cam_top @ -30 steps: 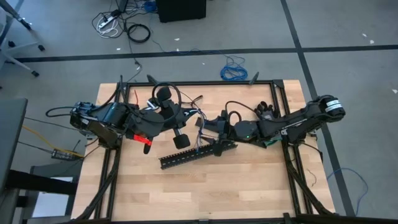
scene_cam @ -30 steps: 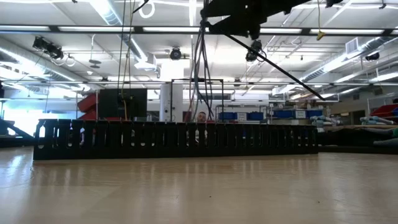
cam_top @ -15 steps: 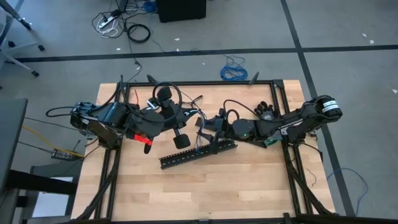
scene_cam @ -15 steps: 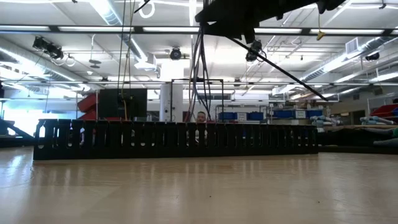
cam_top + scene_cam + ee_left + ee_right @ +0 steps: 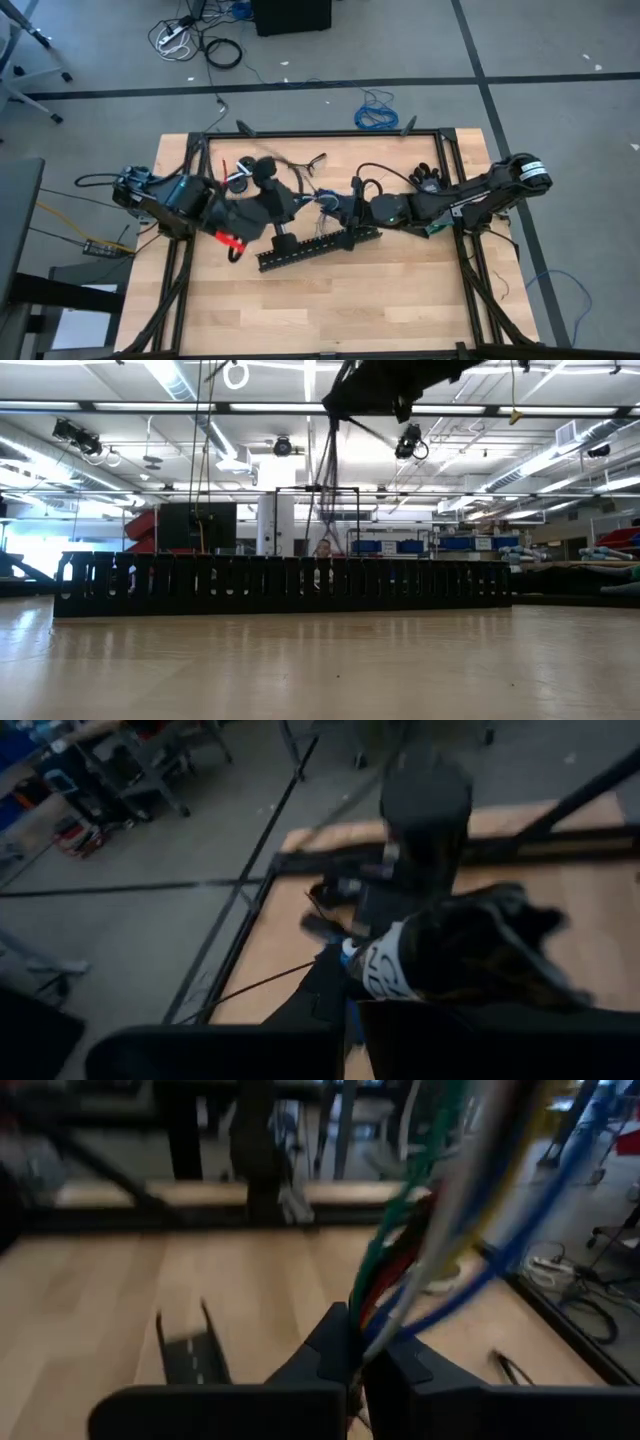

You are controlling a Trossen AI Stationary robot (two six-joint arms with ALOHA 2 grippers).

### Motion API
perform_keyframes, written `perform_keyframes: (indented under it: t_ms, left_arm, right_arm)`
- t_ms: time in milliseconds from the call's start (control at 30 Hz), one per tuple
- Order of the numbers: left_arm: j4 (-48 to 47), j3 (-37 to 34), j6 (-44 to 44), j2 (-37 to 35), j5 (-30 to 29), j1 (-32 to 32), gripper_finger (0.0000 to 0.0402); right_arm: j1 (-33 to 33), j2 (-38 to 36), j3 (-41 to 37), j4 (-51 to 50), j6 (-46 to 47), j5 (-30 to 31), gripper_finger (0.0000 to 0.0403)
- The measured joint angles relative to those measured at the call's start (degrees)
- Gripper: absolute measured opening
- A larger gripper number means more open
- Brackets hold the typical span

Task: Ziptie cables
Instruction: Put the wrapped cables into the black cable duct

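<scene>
high view, right gripper [image 5: 345, 208]: sits mid-table just behind the black perforated strip [image 5: 318, 246], and it's snapped closed on the cables [image 5: 322, 200]. A second ago its fingers were spread wide there, so that's the big change.
high view, left gripper [image 5: 283, 238]: closed too, and it has swung down toward the strip's near end. Earlier it was a bit further back. Can't really see from up here what it's pinching.
high view, cables: bunched between the two grippers above the wooden table [image 5: 330, 300], loose ends splaying toward the black strip.
low view, strip: long black perforated strip standing across the table, same spot as before.
low view, cables: hang as a thin dark bunch [image 5: 328, 470] from the arm overhead, pulled tighter together than a second ago.
left wrist view: mostly dark blurry arm parts, plus a thin black strand [image 5: 262, 988] running across the wood. Could be a ziptie, can't say for sure.
right wrist view, cables: green, red, blue and pale wires [image 5: 440, 1210] run straight into the closed fingers [image 5: 330, 1348], clamped right at the tips.
</scene>
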Motion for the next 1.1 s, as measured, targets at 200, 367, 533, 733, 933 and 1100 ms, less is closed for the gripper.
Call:
perform_keyframes:
  t_ms: [200,367,533,733,933,1100]
  left_arm:
    - [-1.9,-6.6,-4.2,0.1,-2.7,-3.1,0.0]
    - [-6.9,-14.2,-11.0,0.2,-6.5,-6.0,0.0]
    - [-7.2,-21.2,-17.7,0.2,-10.0,-10.1,0.0]
    - [-7.2,-31.1,-28.2,0.1,-15.0,-15.5,0.0]
    - [-6.7,-45.2,-43.6,0.1,-15.6,-19.4,0.0]
    - [-0.7,-55.8,-53.9,0.1,-15.5,-21.5,0.0]
  right_arm:
    - [1.8,0.4,13.0,-27.0,0.0,0.2,0.0003]
    - [3.7,2.6,24.0,-45.5,0.2,-0.5,0.0002]
    - [3.7,8.1,32.8,-57.1,1.9,-2.1,0.0001]
    - [3.7,23.4,41.9,-65.6,1.4,-3.3,0.0001]
    - [4.6,33.9,50.9,-73.2,0.0,-4.9,0.0]
    - [5.2,37.5,54.1,-77.9,1.1,-5.3,0.0]
